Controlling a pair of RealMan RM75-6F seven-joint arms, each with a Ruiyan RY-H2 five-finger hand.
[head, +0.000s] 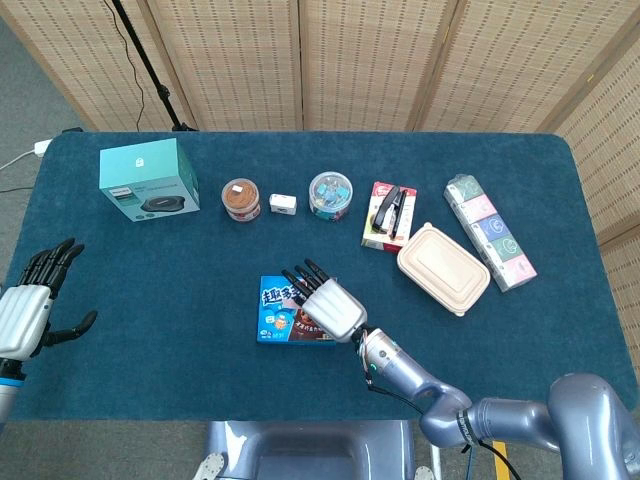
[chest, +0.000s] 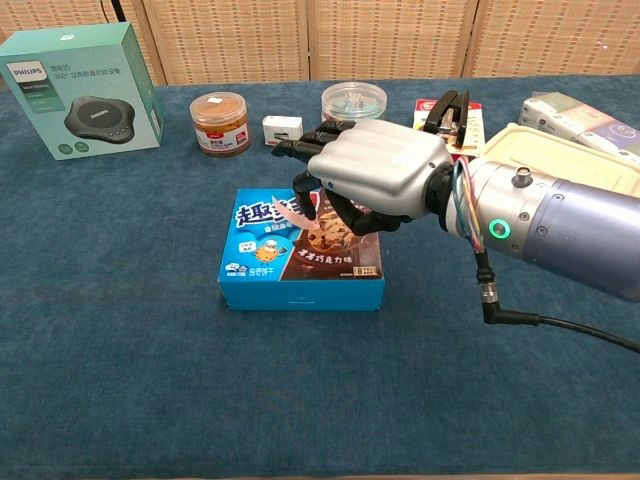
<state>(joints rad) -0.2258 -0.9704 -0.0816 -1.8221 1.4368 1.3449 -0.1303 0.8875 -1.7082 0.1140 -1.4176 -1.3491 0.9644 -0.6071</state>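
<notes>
One right hand (chest: 375, 180) poised over the cookie box (chest: 300, 255) near the desk's front edge, fingers curled down, gripping a thin pink strip. Likely risks: fingertips skidding off the glossy lid, shoving the box forward, or snagging the loose pink flap (chest: 296, 216).

Right hand (chest: 375, 185), silver back w/ black fingers (chest: 300, 150), is held palm down, fingers curled downward & slightly apart, a thin pink strip in its grasp. Its silver-blue forearm (chest: 560, 235) runs in from the lower right, green light lit near the wrist. Left hand (head: 28, 305) shows only in head view, at the far left edge: back up, fingers spread, thumb out to the side, holding nothing.
</notes>
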